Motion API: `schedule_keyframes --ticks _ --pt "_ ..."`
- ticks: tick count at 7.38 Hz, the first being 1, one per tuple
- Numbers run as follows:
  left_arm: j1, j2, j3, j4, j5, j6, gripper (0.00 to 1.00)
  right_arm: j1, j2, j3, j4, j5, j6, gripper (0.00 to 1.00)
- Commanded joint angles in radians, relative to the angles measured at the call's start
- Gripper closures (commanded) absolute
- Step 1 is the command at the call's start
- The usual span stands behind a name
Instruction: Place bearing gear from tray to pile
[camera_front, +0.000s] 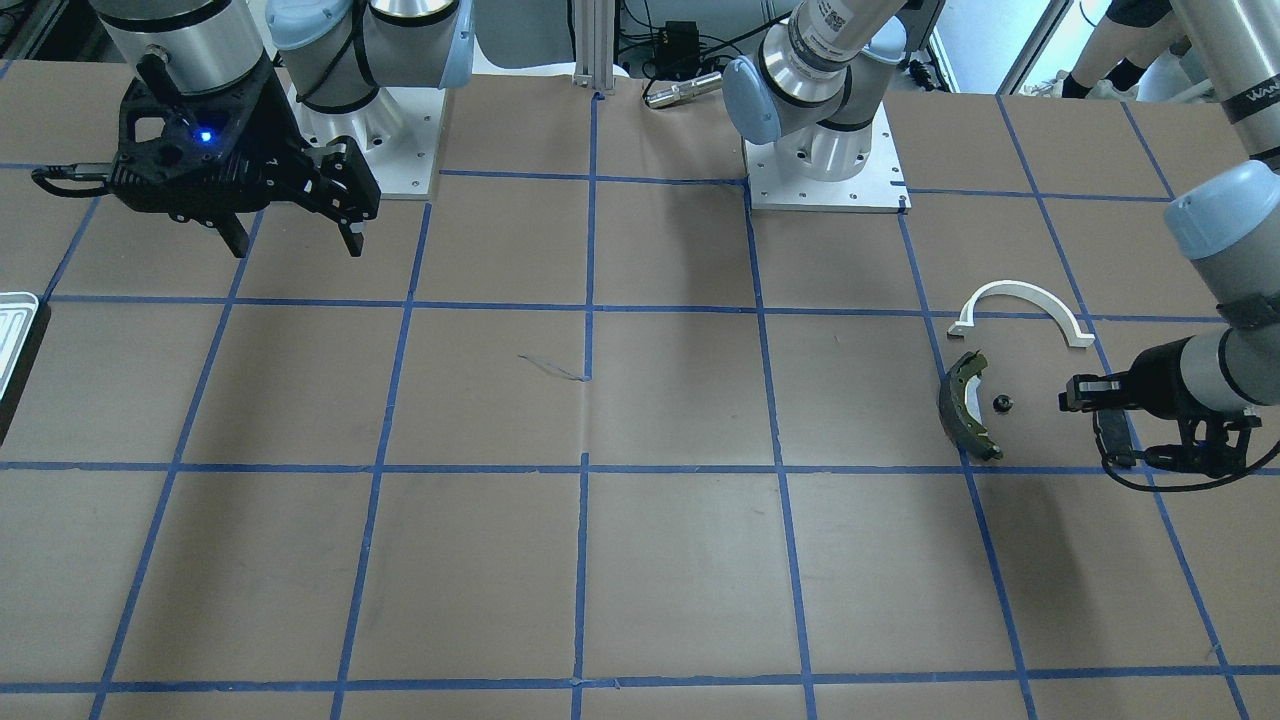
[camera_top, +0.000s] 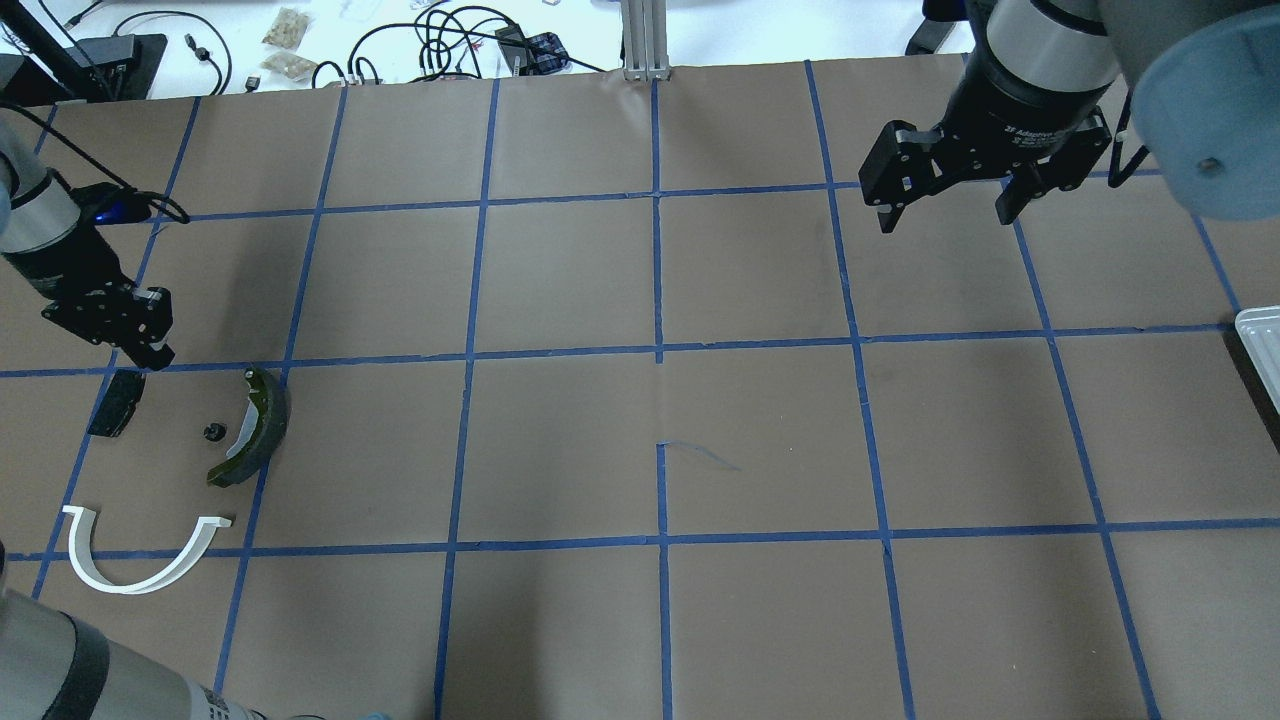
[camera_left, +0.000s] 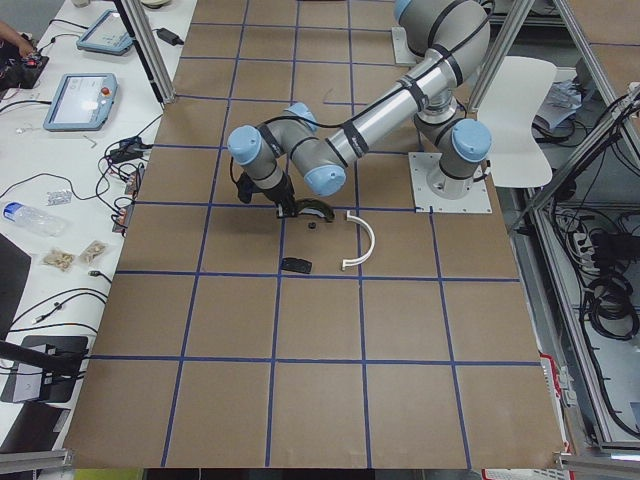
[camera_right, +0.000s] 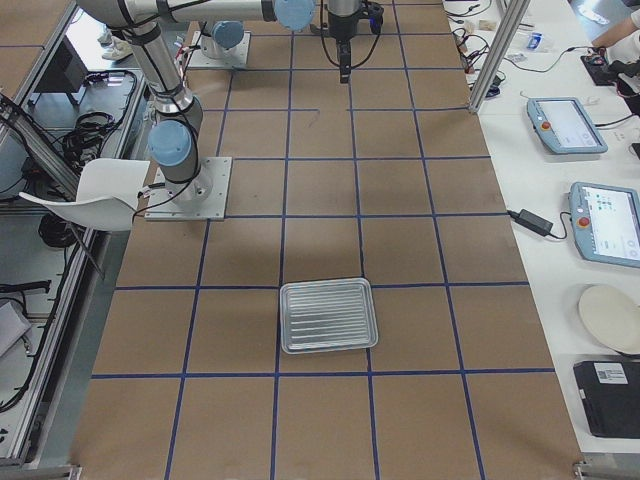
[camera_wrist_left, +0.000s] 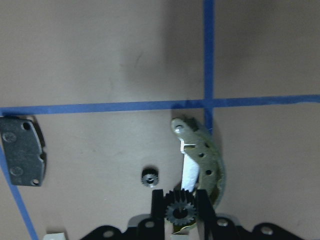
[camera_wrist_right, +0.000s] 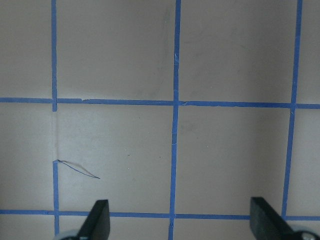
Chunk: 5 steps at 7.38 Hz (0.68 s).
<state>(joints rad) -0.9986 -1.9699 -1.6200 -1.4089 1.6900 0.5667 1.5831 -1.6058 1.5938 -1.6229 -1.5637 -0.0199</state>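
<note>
My left gripper (camera_wrist_left: 180, 199) is shut on a small black toothed gear (camera_wrist_left: 181, 212) and holds it above the pile. The pile holds an olive-and-black brake shoe (camera_wrist_left: 202, 160), a flat black pad (camera_wrist_left: 22, 157), a white half-ring bracket (camera_top: 130, 587) and a second small black gear (camera_wrist_left: 149, 177) on the paper. In the overhead view the left gripper (camera_top: 150, 350) is just beyond the pad (camera_top: 117, 402). The silvery ribbed tray (camera_right: 328, 315) lies empty at the table's far right end. My right gripper (camera_top: 945, 215) is open and empty, high over the table.
Brown paper with a blue tape grid covers the table. The tray's edge shows at the overhead view's right border (camera_top: 1262, 340). Both arm bases (camera_front: 825, 170) stand on the robot's side. Cables and tablets lie on a white bench beyond the table.
</note>
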Motion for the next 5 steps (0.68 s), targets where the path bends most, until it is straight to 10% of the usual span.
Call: schedule_keyframes --ticks 1,5 --pt "0.044 -0.001 -0.091 0.07 0.002 0.024 1.0 0.001 0.0 0.0 0.002 -0.001 0.001 0.0" --pt "0.049 -0.01 -0.149 0.114 0.002 0.024 1.0 0.001 0.0 0.0 0.002 -0.001 0.003 0.0"
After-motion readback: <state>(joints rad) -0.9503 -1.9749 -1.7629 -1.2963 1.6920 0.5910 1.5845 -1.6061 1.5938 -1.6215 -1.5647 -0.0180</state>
